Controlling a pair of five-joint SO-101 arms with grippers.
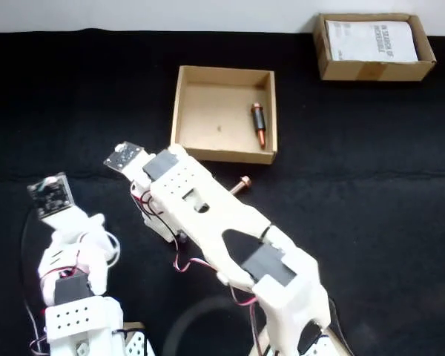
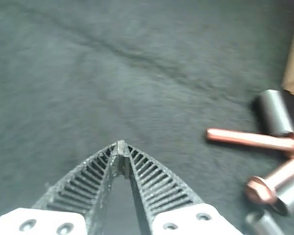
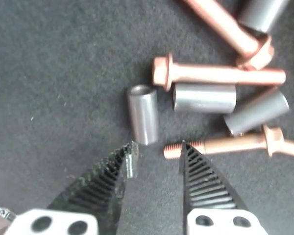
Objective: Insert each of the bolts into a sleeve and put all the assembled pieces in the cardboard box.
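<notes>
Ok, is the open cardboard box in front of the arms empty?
No, one assembled bolt-and-sleeve piece lies inside the cardboard box, close to one of its side walls.

Claw (image 2: 121, 149), tips together, above dark cloth (image 2: 88, 73) near a bolt (image 2: 250, 139) and sleeve (image 2: 275, 113).

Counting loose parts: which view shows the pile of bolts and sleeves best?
Right wrist view: the pile lies spread out, close up. The left wrist view catches a few pieces; in the high view an arm hides most.
</notes>
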